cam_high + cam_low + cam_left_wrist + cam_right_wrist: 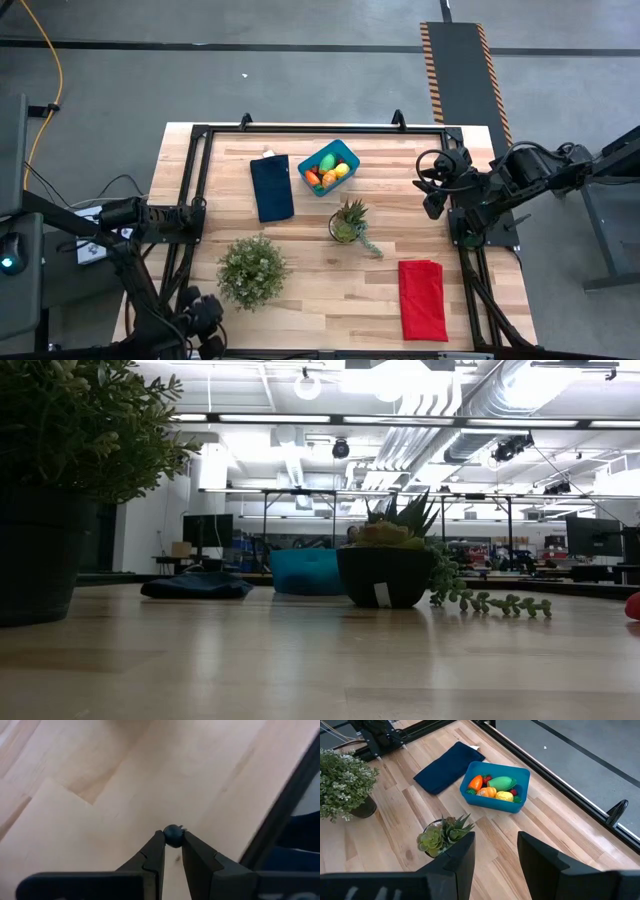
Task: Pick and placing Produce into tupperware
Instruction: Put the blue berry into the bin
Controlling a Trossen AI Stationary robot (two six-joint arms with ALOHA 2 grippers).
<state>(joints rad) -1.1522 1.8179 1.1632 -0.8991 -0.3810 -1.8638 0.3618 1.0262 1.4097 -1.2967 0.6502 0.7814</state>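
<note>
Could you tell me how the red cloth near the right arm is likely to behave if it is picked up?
The red cloth lies flat and folded on the table, so it would probably droop and unfold when lifted. It looks thin, so likely light, and pushing it would probably bunch it.

Between my right claw (495, 852) and the blue tub (328, 167) the desk (400, 210) lies bare. The spiky potted succulent (348, 221) with its trailing strand stands just in front of the tub. The dark blue cloth (271, 187) lies flat beside the tub. The bushy plant (252, 269) occupies the near left. The red cloth (423, 298) lies flat at near right, with open wood between it and the plants.
</note>
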